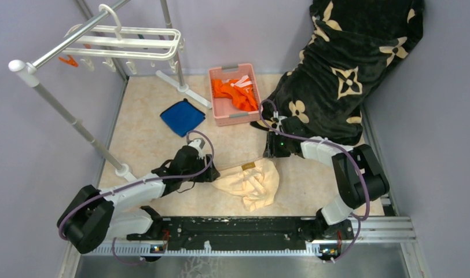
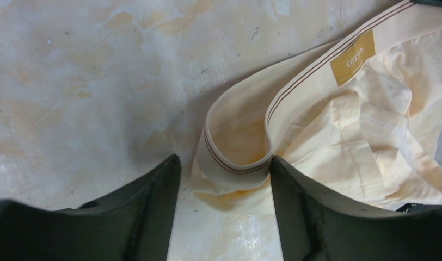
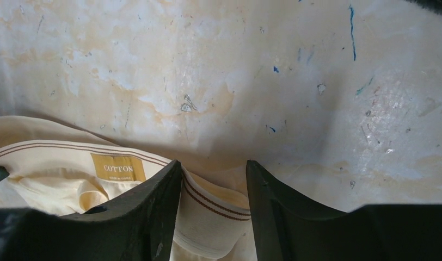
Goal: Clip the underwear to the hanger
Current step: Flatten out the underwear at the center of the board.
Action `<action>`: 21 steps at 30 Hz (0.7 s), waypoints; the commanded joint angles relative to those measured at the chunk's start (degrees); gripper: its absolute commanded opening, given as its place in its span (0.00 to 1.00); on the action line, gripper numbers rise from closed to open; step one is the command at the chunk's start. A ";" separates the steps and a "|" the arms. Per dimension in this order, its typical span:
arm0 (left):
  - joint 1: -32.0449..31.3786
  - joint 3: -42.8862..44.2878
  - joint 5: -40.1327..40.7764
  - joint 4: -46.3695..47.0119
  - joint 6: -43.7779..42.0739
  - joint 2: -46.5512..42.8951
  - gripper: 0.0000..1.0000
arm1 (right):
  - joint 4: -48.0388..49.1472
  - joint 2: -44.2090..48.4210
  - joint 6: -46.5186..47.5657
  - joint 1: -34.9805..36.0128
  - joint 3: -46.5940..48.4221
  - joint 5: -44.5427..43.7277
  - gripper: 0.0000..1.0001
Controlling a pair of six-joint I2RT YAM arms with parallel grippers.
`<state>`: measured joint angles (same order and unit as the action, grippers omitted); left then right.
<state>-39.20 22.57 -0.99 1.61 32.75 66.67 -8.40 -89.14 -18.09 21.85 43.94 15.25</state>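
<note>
On the worktop (image 1: 146,133), the left claw (image 2: 223,160) stands apart astride a fold of the underwear (image 1: 253,184) waistband. The right claw (image 3: 213,163), also apart, straddles another fold near the label.

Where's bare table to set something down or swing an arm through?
Bare: left strip between blue cloth and rack pole; centre band between pink basket and underwear; near-right, beside the underwear. Crowded: far edge, and at the underwear, flanked by left gripper and right gripper.
</note>
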 commanded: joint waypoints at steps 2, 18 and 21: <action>-0.70 2.50 0.33 3.82 -2.04 1.70 0.57 | 2.03 -0.94 0.59 -0.40 2.37 1.15 0.43; -0.70 12.94 6.49 -6.22 -11.27 -11.98 0.02 | 3.07 27.04 7.80 -0.33 -0.94 -0.68 0.00; -0.70 16.72 4.66 -6.73 -15.40 -14.98 0.01 | 2.33 35.04 9.63 -0.31 -0.93 -0.94 0.00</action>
<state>-39.66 34.15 3.75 -3.53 23.99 55.37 -8.10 -63.37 -12.51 21.85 43.38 14.98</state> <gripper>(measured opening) 0.044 0.011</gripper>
